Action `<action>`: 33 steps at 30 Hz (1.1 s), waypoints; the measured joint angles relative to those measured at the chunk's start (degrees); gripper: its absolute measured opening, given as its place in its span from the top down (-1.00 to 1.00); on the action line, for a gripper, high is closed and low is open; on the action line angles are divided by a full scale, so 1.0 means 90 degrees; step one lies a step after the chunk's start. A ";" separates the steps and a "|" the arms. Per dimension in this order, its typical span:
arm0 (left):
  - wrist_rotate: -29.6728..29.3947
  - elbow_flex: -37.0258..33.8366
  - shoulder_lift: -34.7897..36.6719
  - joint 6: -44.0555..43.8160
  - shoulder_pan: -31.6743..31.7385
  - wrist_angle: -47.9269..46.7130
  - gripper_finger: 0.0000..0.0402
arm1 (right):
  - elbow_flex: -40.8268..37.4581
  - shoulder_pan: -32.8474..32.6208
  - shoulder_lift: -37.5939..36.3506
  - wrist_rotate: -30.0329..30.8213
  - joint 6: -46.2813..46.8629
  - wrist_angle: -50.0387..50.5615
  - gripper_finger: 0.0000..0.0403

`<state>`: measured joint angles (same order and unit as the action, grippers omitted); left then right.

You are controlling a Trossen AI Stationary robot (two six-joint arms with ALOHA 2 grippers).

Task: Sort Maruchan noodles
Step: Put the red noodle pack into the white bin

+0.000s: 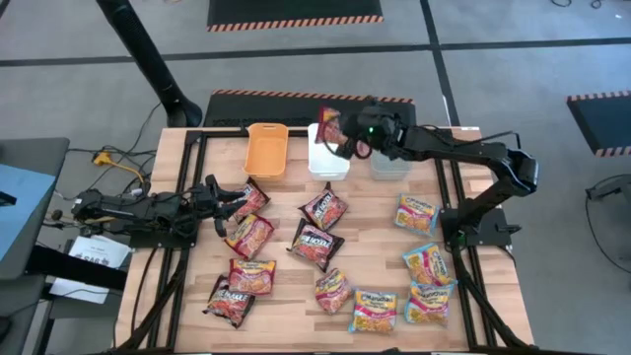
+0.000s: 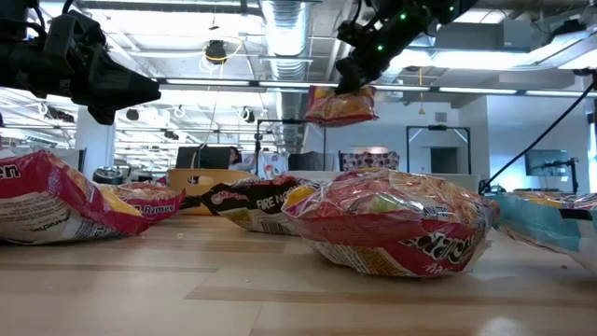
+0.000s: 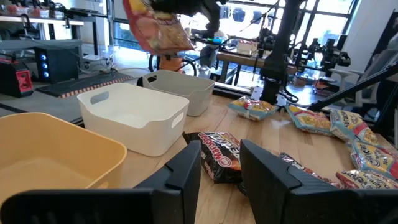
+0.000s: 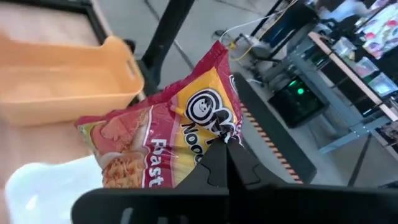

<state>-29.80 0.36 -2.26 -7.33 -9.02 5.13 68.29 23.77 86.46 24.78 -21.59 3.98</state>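
My right gripper reaches over the far middle of the table, shut on a red-orange noodle packet held in the air over the white bin. The same packet fills the right wrist view. Several more packets lie flat on the table: red-orange, dark red-black and yellow-and-blue. My left gripper waits open at the table's left side, pointing level, with nothing between its fingers. My right gripper pinches the packet's sealed end between its two shut fingers. The fingers come from the table's right side, slanting a little downward. The packet hangs below the fingers, lifted clear of the table and the bins.
An orange bin, the white bin and a grey bin stand in a row at the table's far edge. Loose packets cover the middle and near part of the table; a dark one lies just ahead of my left gripper.
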 joint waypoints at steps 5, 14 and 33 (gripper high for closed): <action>-0.0001 0.0000 0.0000 0.0000 0.0000 0.0001 0.49 | 0.0000 0.0317 0.0123 -0.0087 0.0005 -0.0722 0.98; -0.0016 0.0001 0.0000 0.0000 0.0000 0.0001 0.49 | 0.0004 0.0719 0.0347 -0.0375 -0.0259 -0.1940 0.98; -0.0017 0.0002 0.0002 0.0000 0.0001 0.0000 0.49 | 0.0000 0.0901 0.1612 -0.1119 -0.1167 -0.2204 0.96</action>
<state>-29.95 0.38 -2.24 -7.33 -9.01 5.13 68.29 31.88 100.96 14.71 -32.09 -15.85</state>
